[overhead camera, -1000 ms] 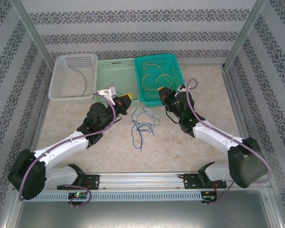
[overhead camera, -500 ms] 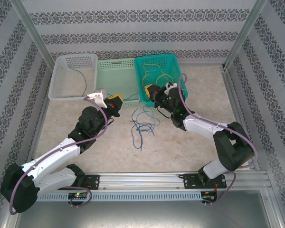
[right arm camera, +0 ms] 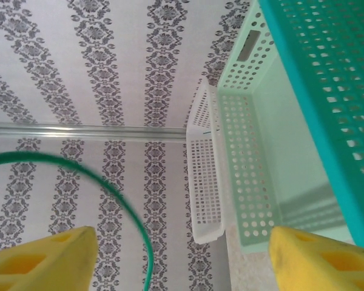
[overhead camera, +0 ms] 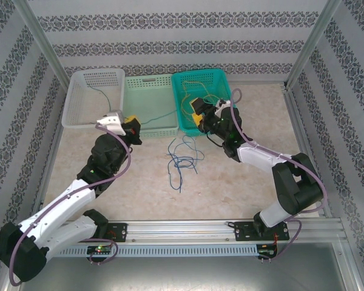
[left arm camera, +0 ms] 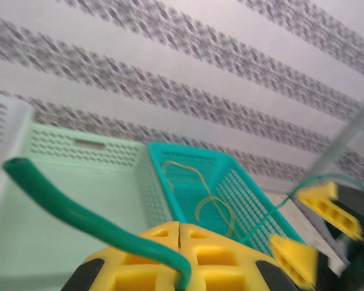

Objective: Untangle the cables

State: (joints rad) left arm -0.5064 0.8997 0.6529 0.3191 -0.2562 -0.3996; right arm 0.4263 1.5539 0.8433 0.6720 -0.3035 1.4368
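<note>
- The left gripper [overhead camera: 130, 126] was shut tight, its yellow fingers pressed together on a thin green cable [left arm camera: 79, 215].
- In the left wrist view, that thin green cable came out from between the closed fingers and rose up and to the left, ending in a cut tip in front of the baskets.
- In the top view, the same strand ran from the left gripper across the front of the pale green perforated plastic basket [overhead camera: 148, 80] towards the right arm.
- The right gripper [overhead camera: 197, 113] stood wide open at the near edge of the teal perforated plastic basket [overhead camera: 197, 74].
- In the right wrist view, the green strand curved down through the gap between the two spread yellow fingers; neither finger was clamped on it (whether it brushed one I could not tell).
- A thin yellow cable [overhead camera: 205, 91] lay in loose loops inside the teal basket.
- A thin blue cable [overhead camera: 181, 159] lay in a loose tangle on the speckled beige table [overhead camera: 139, 176], between the two arms and just in front of the baskets.
- The white perforated plastic basket [overhead camera: 97, 73] stood at the left end of the row, touching the pale green one, with a thin dark strand [overhead camera: 104, 97] inside it (its colour was too fine to tell).
</note>
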